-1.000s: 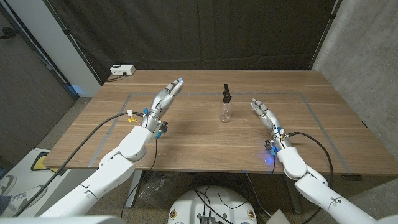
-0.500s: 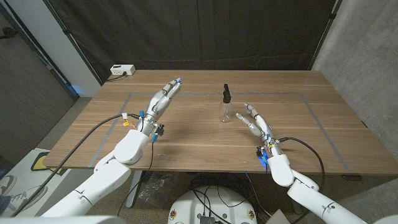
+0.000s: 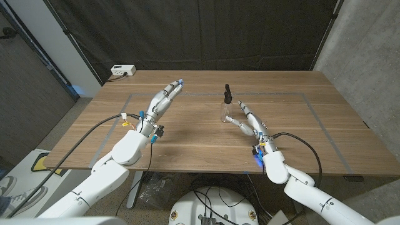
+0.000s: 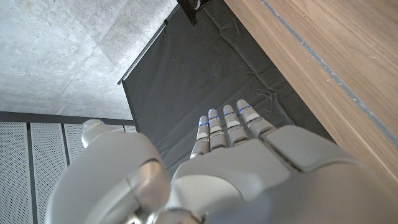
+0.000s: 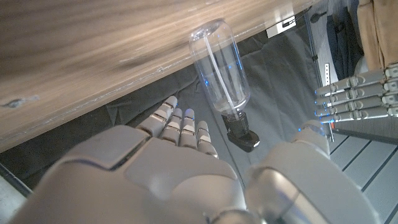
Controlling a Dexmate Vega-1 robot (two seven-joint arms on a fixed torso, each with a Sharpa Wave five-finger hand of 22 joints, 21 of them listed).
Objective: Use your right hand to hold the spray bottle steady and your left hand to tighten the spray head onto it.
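Toward the desk's point(image 3: 187, 144) left edge, the left hand point(image 3: 164, 99) hangs empty, fingers straight and together. Near the desk's middle stands the spray bottle point(image 3: 227, 111), clear, seemingly empty, so light and tippy; its black spray head point(image 3: 228, 93) sits on top. Best gripped round the body. Just beside it, the right hand point(image 3: 247, 120) is spread, holding nothing. Nothing blocks either approach.

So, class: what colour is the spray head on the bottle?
Black, on a clear spray bottle; the spray head shows best in the right wrist view.
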